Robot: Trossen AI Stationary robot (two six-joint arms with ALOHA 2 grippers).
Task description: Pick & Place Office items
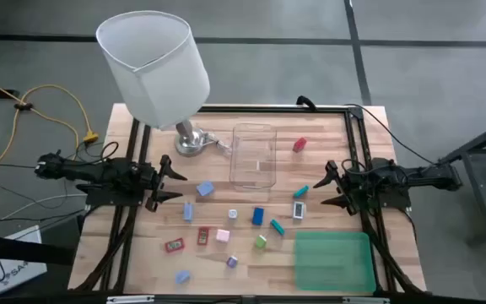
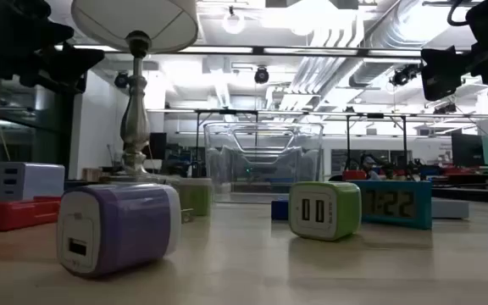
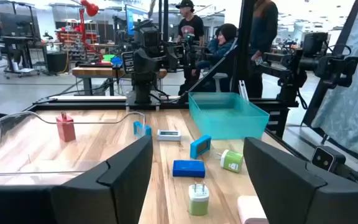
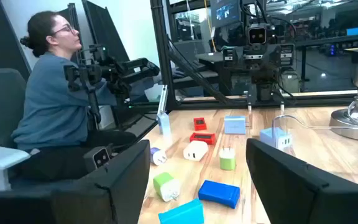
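High view: office items [image 1: 258,216] lie scattered on bench [image 1: 327,143] between left gripper [image 1: 175,181] and right gripper [image 1: 332,184], jaws spread, empty; step: pre-pick; next: descend onto one piece.

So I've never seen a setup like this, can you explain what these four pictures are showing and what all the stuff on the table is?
It is a wooden table with two dark robot arms. One picture looks straight down, one looks level across the tabletop, and two come from cameras on the arms' wrists. Seen from above, the left gripper waits at the left edge and the right gripper at the right edge, both open and holding nothing. Between them lie small coloured chargers and blocks, such as a blue block and a red piece. There is also a clear plastic box, a deep green bin and a white-shaded lamp.
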